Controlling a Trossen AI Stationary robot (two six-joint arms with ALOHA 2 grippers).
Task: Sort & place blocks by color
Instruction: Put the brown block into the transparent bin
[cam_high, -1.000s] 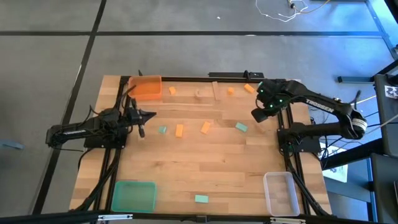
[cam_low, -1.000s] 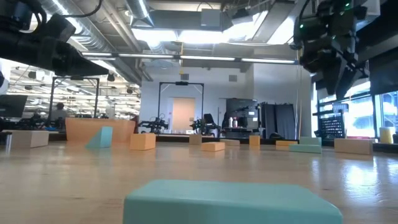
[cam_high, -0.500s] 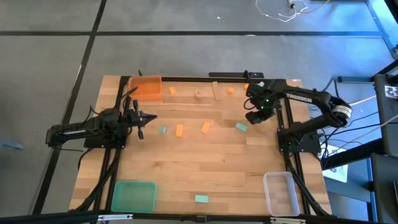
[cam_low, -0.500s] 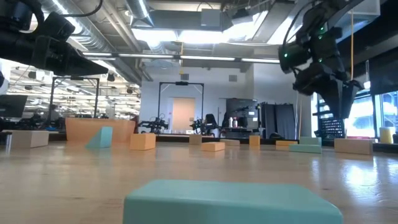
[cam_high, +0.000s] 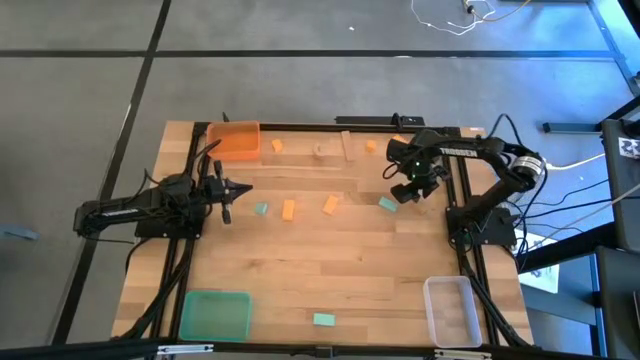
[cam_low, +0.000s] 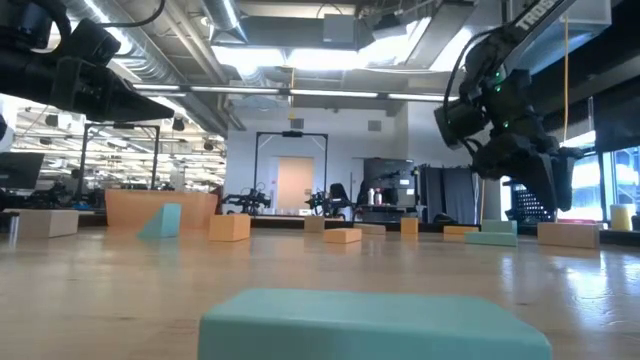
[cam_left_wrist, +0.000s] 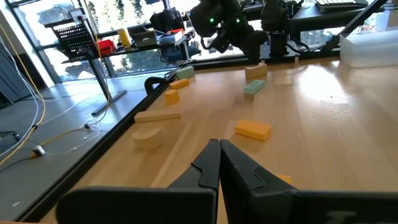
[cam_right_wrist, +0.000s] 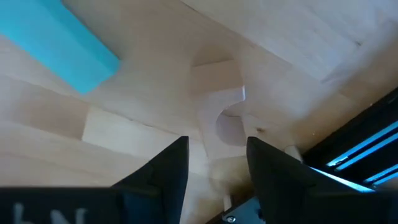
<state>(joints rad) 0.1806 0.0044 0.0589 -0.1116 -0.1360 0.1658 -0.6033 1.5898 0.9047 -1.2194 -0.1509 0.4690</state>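
The right gripper (cam_high: 410, 190) was positioned above the right part of the table (cam_high: 330, 270), its fingers parted and grasping nothing. In the right wrist view a pale wooden arch block (cam_right_wrist: 219, 106) lay just ahead of the fingertips, with a teal block (cam_right_wrist: 59, 40) close beside it. The left gripper (cam_high: 232, 187) was held clenched and empty at the left side of the table, apparently waiting. Orange blocks (cam_high: 289, 209), teal blocks (cam_high: 323, 320) and pale blocks (cam_high: 321, 151) were scattered over the table; the orange tray (cam_high: 236, 140), the green tray (cam_high: 214, 314) and the clear tray (cam_high: 450, 309) appeared to contain no blocks. Sorting was judged barely begun. A descent off-centre could cause one finger to strike the arch block and push it aside. The neighbouring teal block could be nudged, or pinched along with it.
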